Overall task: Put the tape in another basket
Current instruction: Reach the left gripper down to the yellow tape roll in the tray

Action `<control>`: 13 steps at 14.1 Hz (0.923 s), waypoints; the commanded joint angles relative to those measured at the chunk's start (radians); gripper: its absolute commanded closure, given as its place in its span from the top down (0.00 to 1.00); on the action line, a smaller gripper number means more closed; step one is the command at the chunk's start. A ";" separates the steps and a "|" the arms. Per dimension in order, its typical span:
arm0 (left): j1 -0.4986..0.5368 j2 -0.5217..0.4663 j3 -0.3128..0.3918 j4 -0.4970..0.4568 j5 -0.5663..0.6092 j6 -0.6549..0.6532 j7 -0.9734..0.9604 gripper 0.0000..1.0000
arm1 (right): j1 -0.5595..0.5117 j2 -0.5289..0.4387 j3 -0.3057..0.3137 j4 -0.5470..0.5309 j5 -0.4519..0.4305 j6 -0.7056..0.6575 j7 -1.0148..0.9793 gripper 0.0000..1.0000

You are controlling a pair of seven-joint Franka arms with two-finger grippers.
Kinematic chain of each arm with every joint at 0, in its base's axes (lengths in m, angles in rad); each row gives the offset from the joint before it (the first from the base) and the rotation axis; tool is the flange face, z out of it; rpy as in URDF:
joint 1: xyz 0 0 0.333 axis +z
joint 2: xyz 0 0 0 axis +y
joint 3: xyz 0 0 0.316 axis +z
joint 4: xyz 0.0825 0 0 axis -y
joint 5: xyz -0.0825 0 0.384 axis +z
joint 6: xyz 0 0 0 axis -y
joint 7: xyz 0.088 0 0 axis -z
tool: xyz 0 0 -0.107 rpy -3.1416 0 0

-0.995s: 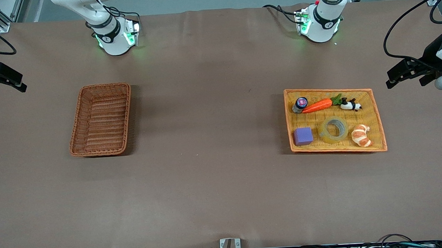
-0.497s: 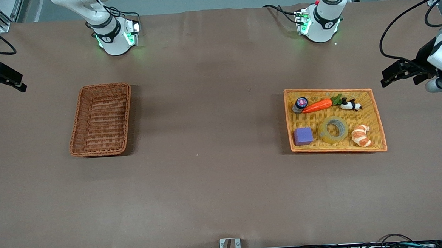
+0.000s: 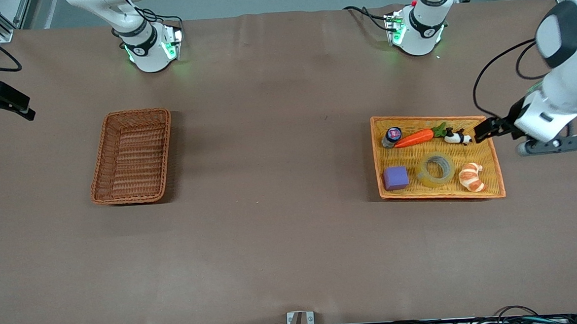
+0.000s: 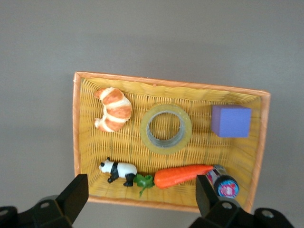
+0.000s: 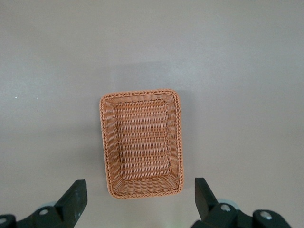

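Note:
The tape [image 3: 435,169], a yellowish ring with a grey core, lies flat in the yellow tray [image 3: 497,163], in the half nearer the camera. It also shows in the left wrist view [image 4: 166,129]. My left gripper [image 3: 487,129] is open and empty, up in the air over the tray's edge by the panda; in its wrist view [image 4: 141,190] the jaws stand wide apart. The reddish-brown wicker basket [image 3: 131,156] stands empty toward the right arm's end of the table. My right gripper [image 3: 4,103] waits open, high over the table near the basket [image 5: 141,142].
In the tray with the tape are a croissant toy [image 3: 471,177], a purple cube [image 3: 396,177], a carrot [image 3: 414,138], a panda figure [image 3: 457,137] and a small jar [image 3: 392,136]. Brown table stretches between the tray and the basket.
My left arm has swung in from the table's end and lowered, bringing its gripper over the tray's edge. The right arm and the objects have not moved.

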 commanded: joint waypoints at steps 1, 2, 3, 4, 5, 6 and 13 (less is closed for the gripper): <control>0.007 0.062 -0.007 -0.054 0.023 0.099 -0.016 0.99 | 0.001 -0.010 0.001 -0.010 0.015 -0.002 0.006 1.00; 0.005 0.091 -0.007 -0.062 0.023 0.127 -0.019 0.99 | 0.001 -0.010 0.001 -0.011 0.015 -0.002 0.006 1.00; 0.005 0.123 -0.007 -0.068 0.023 0.156 -0.028 0.99 | 0.001 -0.010 0.001 -0.013 0.015 -0.002 0.006 1.00; 0.005 0.154 -0.006 -0.074 0.025 0.191 -0.039 0.99 | 0.001 -0.010 0.001 -0.013 0.015 -0.002 0.004 1.00; 0.004 0.190 -0.006 -0.080 0.025 0.231 -0.049 0.99 | 0.001 -0.010 0.001 -0.015 0.015 -0.002 0.004 1.00; 0.002 0.229 -0.006 -0.086 0.025 0.271 -0.060 0.99 | 0.001 -0.010 0.001 -0.015 0.015 -0.002 0.004 1.00; 0.002 0.375 -0.004 -0.178 0.051 0.543 -0.080 0.96 | 0.001 -0.010 0.001 -0.015 0.015 -0.003 0.004 1.00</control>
